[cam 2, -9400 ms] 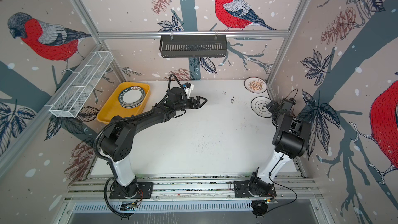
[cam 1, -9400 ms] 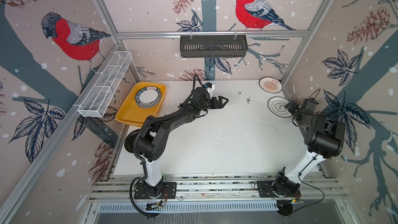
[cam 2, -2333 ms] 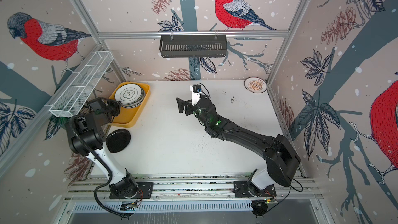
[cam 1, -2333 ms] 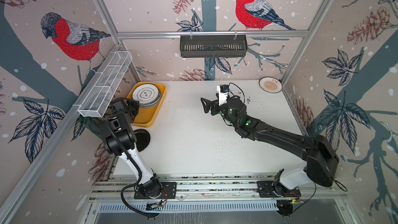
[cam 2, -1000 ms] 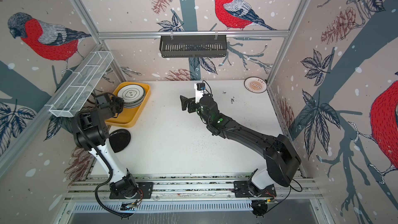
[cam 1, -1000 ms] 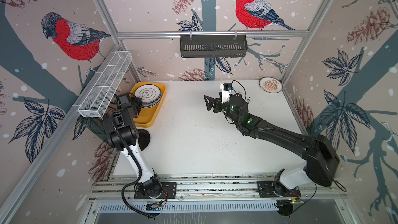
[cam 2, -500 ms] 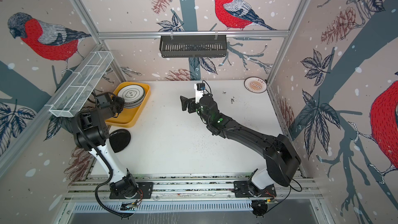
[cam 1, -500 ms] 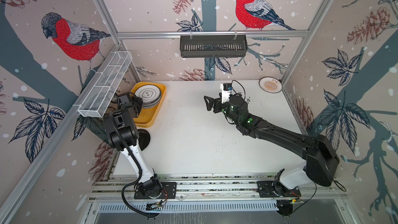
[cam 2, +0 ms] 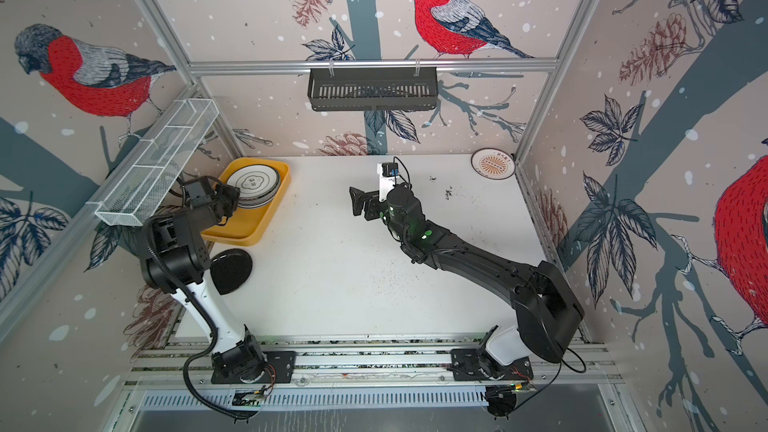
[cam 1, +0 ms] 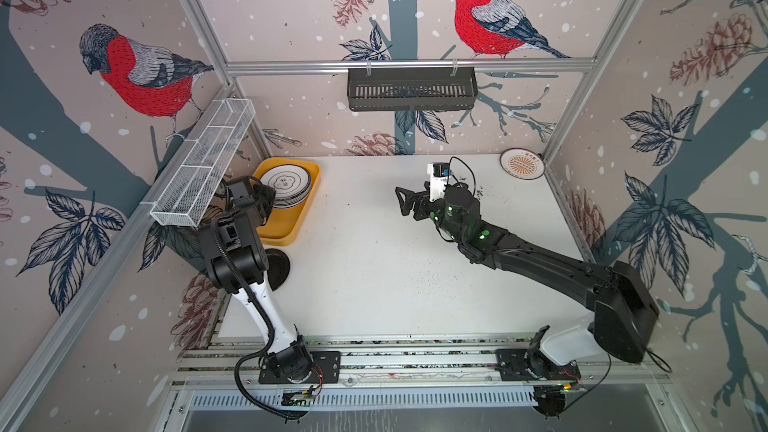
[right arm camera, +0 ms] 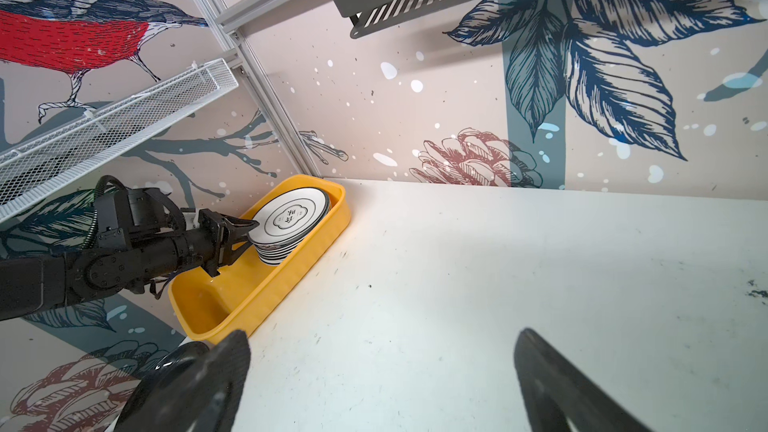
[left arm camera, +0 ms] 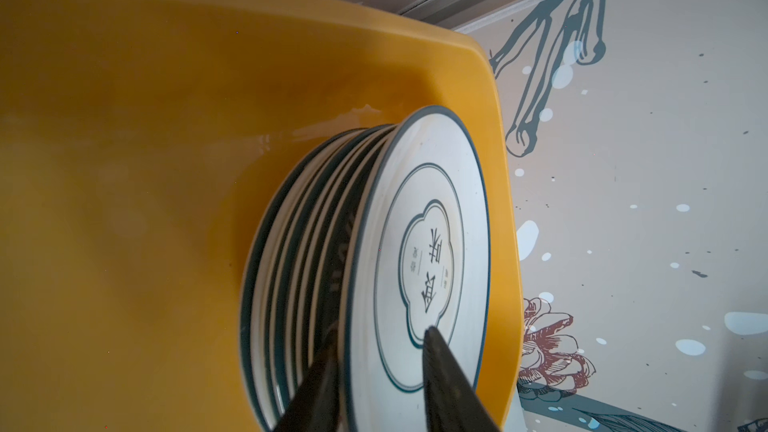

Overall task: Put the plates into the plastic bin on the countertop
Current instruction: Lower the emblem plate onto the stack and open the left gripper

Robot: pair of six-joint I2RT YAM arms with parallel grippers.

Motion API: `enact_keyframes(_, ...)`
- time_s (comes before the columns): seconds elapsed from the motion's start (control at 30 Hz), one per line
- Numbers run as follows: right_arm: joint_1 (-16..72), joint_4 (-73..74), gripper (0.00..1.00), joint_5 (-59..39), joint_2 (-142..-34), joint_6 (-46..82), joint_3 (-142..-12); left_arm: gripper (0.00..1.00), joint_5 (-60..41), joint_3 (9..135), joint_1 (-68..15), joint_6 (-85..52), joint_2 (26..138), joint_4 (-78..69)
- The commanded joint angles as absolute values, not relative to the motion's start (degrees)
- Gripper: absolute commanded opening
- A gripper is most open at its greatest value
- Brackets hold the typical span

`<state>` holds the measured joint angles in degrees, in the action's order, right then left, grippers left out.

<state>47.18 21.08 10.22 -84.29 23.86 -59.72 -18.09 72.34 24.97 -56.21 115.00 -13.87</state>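
Plates [left arm camera: 291,268] stacked in the yellow bin [cam 1: 291,226] show mostly rims; black plate [cam 1: 279,272] half behind left arm [cam 1: 232,251]. Left claw [right arm camera: 252,234] slightly parted astride the rim of the top plate [cam 1: 286,182]; right claw [cam 1: 405,201] wide, empty, over the countertop [cam 1: 374,276].

Ref: plastic bin [cam 1: 286,226], far-left cnr of countertop [cam 1: 374,263]; plate stack [cam 1: 286,182] in bin, far end; single plate [cam 2: 230,270] just in front of bin; second plate [cam 1: 522,164] well to bin's right, far-right cnr.
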Motion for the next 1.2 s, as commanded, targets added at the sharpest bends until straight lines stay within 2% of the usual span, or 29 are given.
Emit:
enact_keyframes(0.0,47.20,22.97,1.00,10.56,-83.41,24.11,-59.33,0.36,-18.46,72.12,25.05,-54.81,114.02,-14.19)
enact_keyframes(0.27,45.69,22.30,1.00,14.10,-79.90,23.30,-57.37,0.43,-19.02,72.02,24.74,-54.67,113.65,-14.58)
enact_keyframes(0.6,41.41,20.24,1.00,18.36,-73.19,24.58,-52.85,0.57,-17.98,72.18,24.09,-53.22,112.47,-12.90)
enact_keyframes(0.73,39.42,19.95,1.00,18.81,-70.16,26.06,-50.53,0.65,-16.89,72.01,23.99,-52.67,111.98,-11.36)
enact_keyframes(1.17,35.70,19.84,1.00,17.41,-66.89,27.69,-46.75,0.77,-13.11,70.06,23.54,-50.44,108.02,-7.36)
